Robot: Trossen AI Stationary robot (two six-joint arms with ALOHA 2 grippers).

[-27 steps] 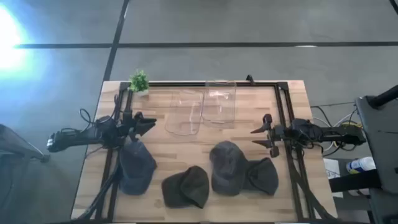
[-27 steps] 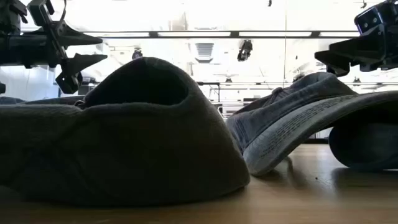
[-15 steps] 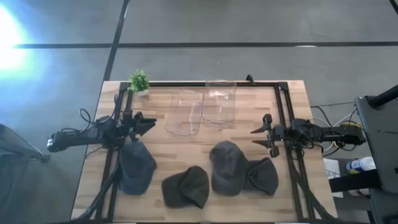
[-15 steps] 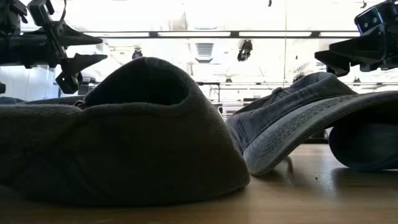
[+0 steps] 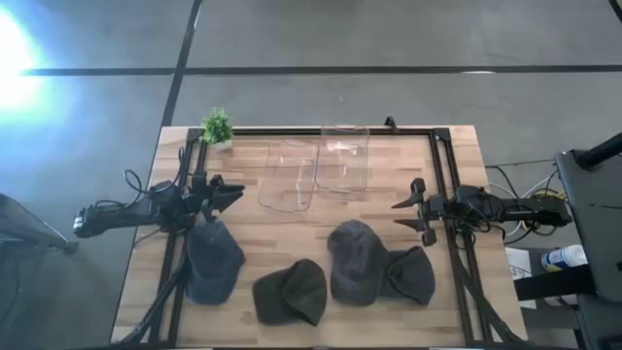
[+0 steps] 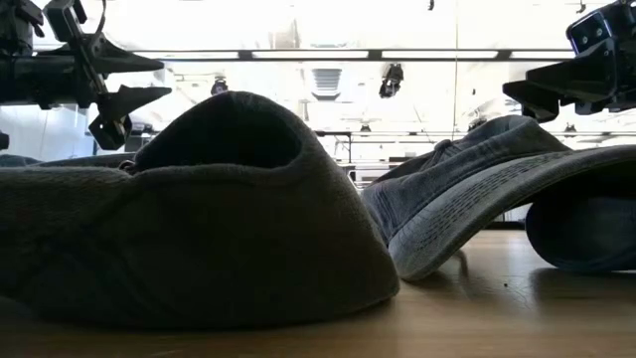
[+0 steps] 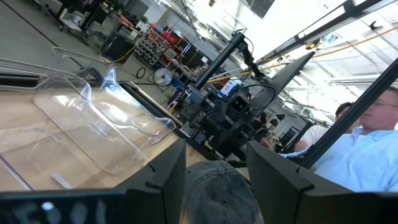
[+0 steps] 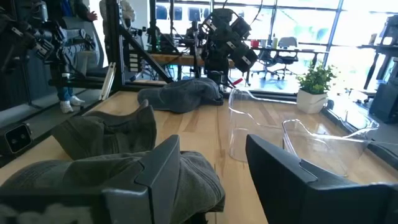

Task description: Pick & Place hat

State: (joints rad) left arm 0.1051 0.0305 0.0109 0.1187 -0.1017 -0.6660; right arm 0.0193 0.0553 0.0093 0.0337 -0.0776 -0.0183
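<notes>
Four caps lie along the table's near half in the high view: a blue-grey one (image 5: 214,258) at the left, a dark olive one (image 5: 292,292), a grey one (image 5: 354,261) and a dark grey one (image 5: 409,274) partly under it. My left gripper (image 5: 236,193) hovers open above the table, just beyond the blue-grey cap, fingers pointing right. My right gripper (image 5: 398,215) hovers open on the far right side of the grey cap, fingers pointing left. In the low view both grippers (image 6: 129,85) (image 6: 537,94) hang well above the caps. The right wrist view looks over the grey cap (image 8: 106,168).
Two clear plastic containers (image 5: 289,175) (image 5: 343,160) stand side by side at the table's far middle. A small green plant (image 5: 218,126) sits at the far left corner. Black frame rails (image 5: 442,175) run along the table's sides. Two people are off the table's near side.
</notes>
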